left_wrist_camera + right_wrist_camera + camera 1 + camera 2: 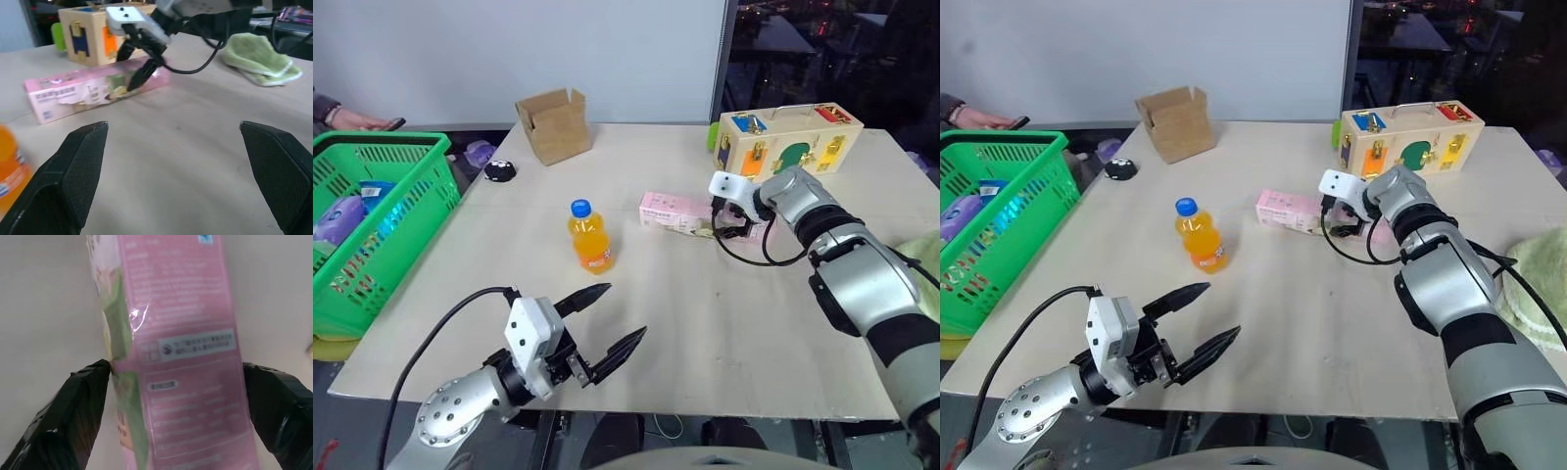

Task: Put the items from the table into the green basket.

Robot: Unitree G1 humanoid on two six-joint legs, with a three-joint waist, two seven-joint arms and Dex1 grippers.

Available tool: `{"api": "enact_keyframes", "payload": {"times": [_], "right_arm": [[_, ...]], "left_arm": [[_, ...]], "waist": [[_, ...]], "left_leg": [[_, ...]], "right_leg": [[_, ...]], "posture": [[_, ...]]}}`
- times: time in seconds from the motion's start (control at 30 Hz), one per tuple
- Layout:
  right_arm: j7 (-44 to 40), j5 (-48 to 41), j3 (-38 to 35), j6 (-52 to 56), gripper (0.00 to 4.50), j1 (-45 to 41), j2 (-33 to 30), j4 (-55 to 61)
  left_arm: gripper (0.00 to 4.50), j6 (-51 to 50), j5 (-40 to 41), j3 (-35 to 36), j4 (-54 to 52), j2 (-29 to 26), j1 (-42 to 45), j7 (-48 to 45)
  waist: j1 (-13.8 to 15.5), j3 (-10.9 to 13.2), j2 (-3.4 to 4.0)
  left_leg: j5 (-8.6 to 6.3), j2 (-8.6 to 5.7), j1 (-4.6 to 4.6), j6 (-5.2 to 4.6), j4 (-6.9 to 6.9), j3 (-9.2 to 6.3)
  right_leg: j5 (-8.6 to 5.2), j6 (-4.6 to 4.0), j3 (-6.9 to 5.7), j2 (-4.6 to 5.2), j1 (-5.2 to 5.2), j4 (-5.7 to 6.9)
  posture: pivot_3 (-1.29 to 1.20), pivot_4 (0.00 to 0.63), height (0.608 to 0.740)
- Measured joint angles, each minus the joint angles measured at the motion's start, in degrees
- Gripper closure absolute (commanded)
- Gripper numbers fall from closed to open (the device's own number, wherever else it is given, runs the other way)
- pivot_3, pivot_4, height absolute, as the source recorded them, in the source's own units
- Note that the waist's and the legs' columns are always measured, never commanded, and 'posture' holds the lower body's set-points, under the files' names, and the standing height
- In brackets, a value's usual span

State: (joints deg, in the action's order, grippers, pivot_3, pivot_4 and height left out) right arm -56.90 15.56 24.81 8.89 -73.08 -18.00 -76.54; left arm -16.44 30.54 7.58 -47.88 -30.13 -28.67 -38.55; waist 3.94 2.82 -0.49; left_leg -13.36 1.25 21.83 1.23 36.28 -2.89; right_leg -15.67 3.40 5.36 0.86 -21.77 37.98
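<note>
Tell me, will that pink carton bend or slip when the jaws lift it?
The pink carton looks boxy with straight edges, so probably stiff. Its glossy wrap shows glare, so it may be slippery. It is long, and the right gripper straddles one end, so it could sag or swing.

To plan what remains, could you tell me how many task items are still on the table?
3: orange-drink bottle with blue cap centre; long pink carton mid-table; fluffy green cloth at right edge.
</note>
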Motion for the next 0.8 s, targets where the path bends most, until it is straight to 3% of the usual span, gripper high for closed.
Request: {"api": "enact_keyframes", "payload": {"times": [0.23,0.4,0.5,0.6,0.8], "right_arm": [[1.1,1.1,-2.4,4.8,0.08,0.1,0.2,-1.0],[-2.0,2.9,-2.2,4.7,1.57,2.3,-1.4,-0.9],[-4.6,3.3,-2.5,4.5,2.94,3.1,-3.0,-0.7],[-7.3,2.6,-4.0,4.9,3.92,3.8,-4.8,0.7],[-15.0,-0.9,-7.7,10.1,3.92,6.4,-7.8,5.2]], "left_arm": [[0.00,-1.3,0.4,-0.2,-4.6,0.1,1.8,3.7],[0.00,-5.0,2.7,-0.1,-4.7,-1.0,7.3,6.1],[0.00,-6.3,4.7,0.7,-3.8,-1.1,9.6,6.5],[0.00,-6.5,5.9,1.0,-1.3,-1.2,10.2,5.7],[0.00,-6.7,8.1,0.8,6.7,-0.2,14.1,3.3]], "waist": [[0.3,0.0,0.03],[0.5,0.0,0.03],[0.5,0.0,0.04],[0.5,0.0,0.05],[0.1,0.0,0.05]], "left_leg": [[0.00,-0.01,0.01,0.00,-0.02,0.00],[0.00,-0.02,0.01,0.00,0.00,-0.01],[0.00,-0.02,0.02,0.00,0.00,-0.03],[0.00,-0.02,0.02,0.00,-0.01,-0.07],[0.00,-0.02,0.02,0.00,0.02,-0.10]], "right_leg": [[0.00,0.01,-0.01,0.00,0.00,0.00],[0.08,0.14,-0.03,-0.01,0.02,-0.01],[0.08,0.15,-0.03,-0.01,0.01,-0.01],[0.08,0.15,-0.07,-0.01,0.02,-0.02],[0.08,0.14,-0.11,-0.03,0.03,-0.01]], "posture": [[0.28,0.000,0.740],[0.27,0.000,0.740],[0.25,0.000,0.740],[0.22,0.000,0.740],[0.18,0.000,0.740]]}}
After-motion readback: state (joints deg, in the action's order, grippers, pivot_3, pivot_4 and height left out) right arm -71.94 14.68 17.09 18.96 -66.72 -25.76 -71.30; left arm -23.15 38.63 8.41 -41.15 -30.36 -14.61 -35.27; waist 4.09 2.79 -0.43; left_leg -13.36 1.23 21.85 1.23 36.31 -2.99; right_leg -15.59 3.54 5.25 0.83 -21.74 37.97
